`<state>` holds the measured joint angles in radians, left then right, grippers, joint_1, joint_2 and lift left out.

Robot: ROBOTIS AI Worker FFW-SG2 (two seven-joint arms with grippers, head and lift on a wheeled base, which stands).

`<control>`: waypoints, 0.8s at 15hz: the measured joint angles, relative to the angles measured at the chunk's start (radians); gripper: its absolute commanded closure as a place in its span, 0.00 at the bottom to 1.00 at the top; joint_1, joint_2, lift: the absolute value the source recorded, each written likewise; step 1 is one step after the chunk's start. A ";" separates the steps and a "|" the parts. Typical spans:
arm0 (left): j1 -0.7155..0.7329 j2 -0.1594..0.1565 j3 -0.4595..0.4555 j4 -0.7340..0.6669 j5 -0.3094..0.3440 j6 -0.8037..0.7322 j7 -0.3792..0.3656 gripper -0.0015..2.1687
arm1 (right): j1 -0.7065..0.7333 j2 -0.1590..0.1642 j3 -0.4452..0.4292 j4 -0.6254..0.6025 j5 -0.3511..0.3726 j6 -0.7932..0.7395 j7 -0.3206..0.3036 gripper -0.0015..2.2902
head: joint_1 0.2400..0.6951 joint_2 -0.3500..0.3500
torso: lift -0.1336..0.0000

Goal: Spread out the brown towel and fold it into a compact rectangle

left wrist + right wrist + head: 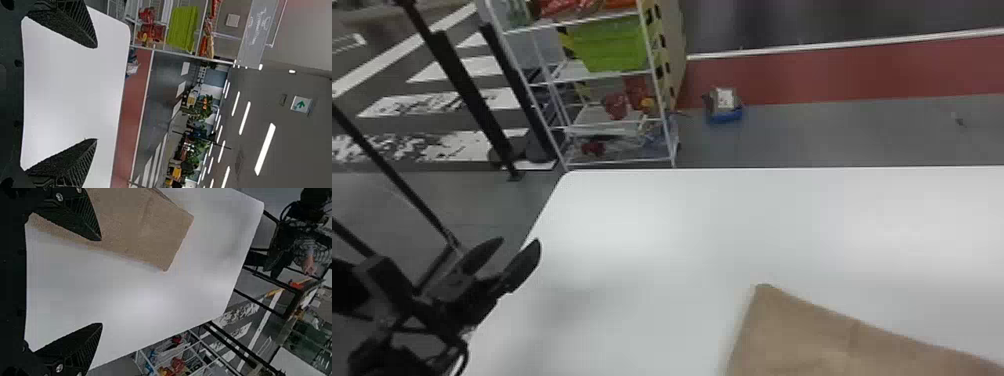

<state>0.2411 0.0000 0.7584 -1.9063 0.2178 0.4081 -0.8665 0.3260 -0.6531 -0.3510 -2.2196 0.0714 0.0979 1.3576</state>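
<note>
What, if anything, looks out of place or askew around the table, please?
The brown towel lies askew: its far edge slants against the far edge of the table. A small blue-bottomed bundle on the floor near the shelf may be misplaced.

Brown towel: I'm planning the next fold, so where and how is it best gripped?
Probably at the far left corner of the brown towel, with the open left gripper coming from the left, one finger above and one below: the cloth lies flat, and that corner points outward over bare table.
</note>
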 measured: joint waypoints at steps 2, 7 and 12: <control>0.001 0.000 -0.004 0.000 0.000 -0.001 0.007 0.01 | 0.025 -0.018 0.013 -0.003 0.056 -0.095 0.000 0.05 | 1.00 0.90 | 0.07; 0.003 0.000 -0.008 0.004 0.000 -0.001 0.011 0.01 | 0.125 -0.086 0.081 -0.011 0.257 -0.202 0.000 0.06 | 1.00 0.90 | 0.07; 0.003 0.000 -0.018 0.007 -0.004 -0.001 0.018 0.01 | 0.221 -0.146 0.083 -0.042 0.312 -0.187 0.000 0.11 | 1.00 0.89 | 0.07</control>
<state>0.2443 0.0000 0.7399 -1.8995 0.2136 0.4073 -0.8482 0.5473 -0.7992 -0.2682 -2.2613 0.3838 -0.0893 1.3576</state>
